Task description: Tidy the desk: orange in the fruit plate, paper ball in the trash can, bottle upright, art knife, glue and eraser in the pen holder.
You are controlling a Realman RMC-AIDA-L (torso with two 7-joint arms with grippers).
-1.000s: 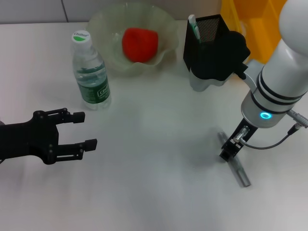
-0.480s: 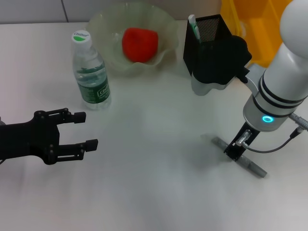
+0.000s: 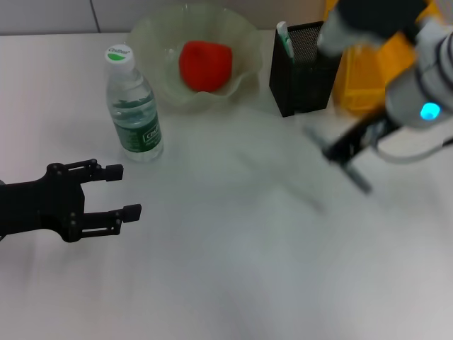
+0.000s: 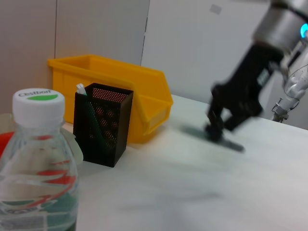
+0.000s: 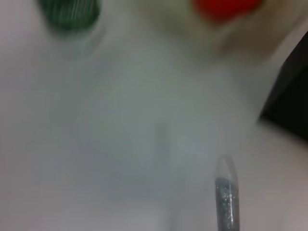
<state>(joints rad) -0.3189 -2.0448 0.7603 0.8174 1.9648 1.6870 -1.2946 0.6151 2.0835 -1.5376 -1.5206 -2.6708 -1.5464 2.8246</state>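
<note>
Plain white bench [image 3: 212, 269] filling nearly whole head view, surface matte and unmarked, soft grey shadows lying across it. Pale wall [image 3: 42, 14] running along bench's far edge, thin dark vertical seam [image 3: 94, 15] dividing its panels. Left wrist view showing same wall [image 4: 96, 33] behind bench [image 4: 202, 192]: grey-white flat panels, vertical joints between them, small pale rectangular patch [image 4: 216, 8] sitting high up. Light falling even and diffuse, no hard glare showing.
</note>
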